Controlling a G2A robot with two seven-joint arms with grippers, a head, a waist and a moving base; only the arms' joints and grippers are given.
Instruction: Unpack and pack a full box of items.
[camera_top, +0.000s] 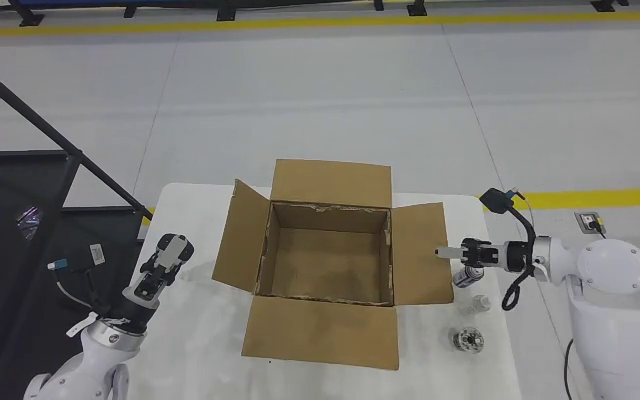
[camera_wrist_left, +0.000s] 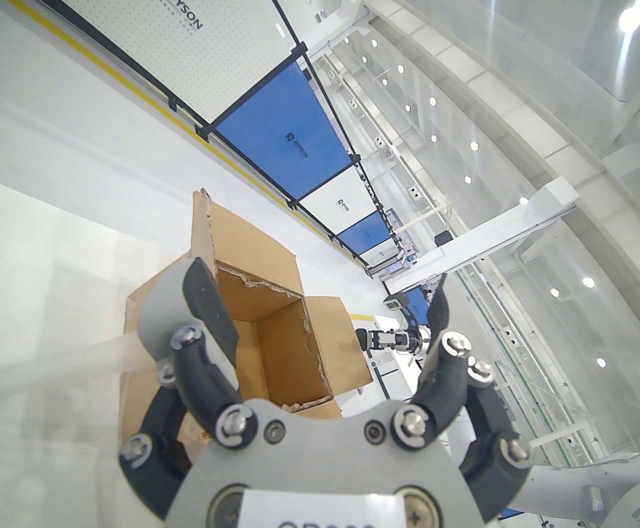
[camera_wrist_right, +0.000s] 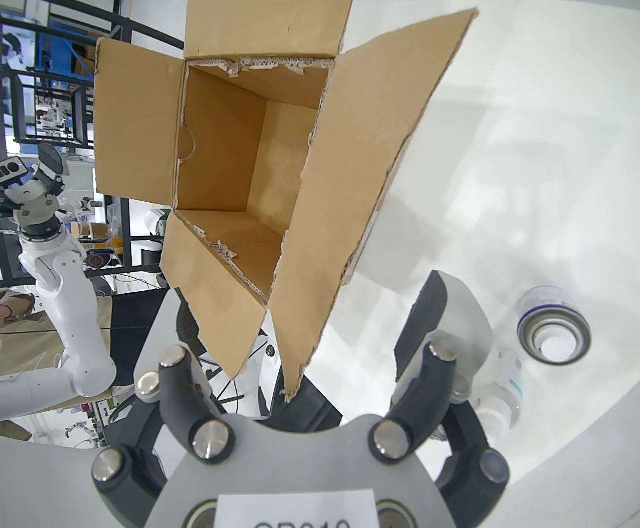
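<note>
An open cardboard box (camera_top: 330, 265) stands in the middle of the white table (camera_top: 195, 330), flaps spread, and its inside looks bare (camera_wrist_right: 235, 150). My right gripper (camera_top: 442, 252) hangs open over the box's right flap (camera_wrist_right: 300, 320), nothing between its fingers. Just beside it a small white-capped bottle (camera_wrist_right: 505, 395) stands upright, and a round can (camera_wrist_right: 554, 330) stands upright nearer the table's front right (camera_top: 466, 340). My left gripper (camera_top: 170, 250) is open and empty, held above the table left of the box (camera_wrist_left: 322, 310).
The box (camera_wrist_left: 270, 325) takes up most of the table's middle. The table's right edge runs close behind the can and bottle. A dark rack and cables (camera_top: 40, 240) stand off the table's left side.
</note>
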